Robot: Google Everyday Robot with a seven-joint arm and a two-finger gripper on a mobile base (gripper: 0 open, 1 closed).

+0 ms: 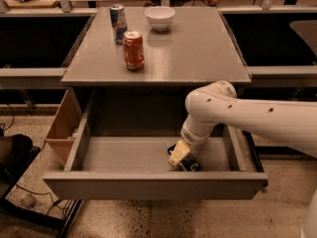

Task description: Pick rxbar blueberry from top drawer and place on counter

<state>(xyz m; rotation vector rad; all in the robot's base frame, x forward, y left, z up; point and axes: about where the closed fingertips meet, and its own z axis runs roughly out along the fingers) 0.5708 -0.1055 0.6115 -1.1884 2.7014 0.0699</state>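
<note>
The top drawer (124,155) stands pulled open below the grey counter (193,43). The rxbar blueberry (190,165), a small dark-blue bar with white markings, lies on the drawer floor near the front right. My gripper (179,155) reaches down into the drawer from the white arm (237,115) on the right. It is over the bar's middle, still a little above it, and covers part of the bar.
On the counter stand an orange soda can (133,50), a blue-and-silver can (118,23) and a white bowl (160,17). A tan wooden compartment (62,128) hangs at the drawer's left. Grey side ledges (29,73) run on both sides.
</note>
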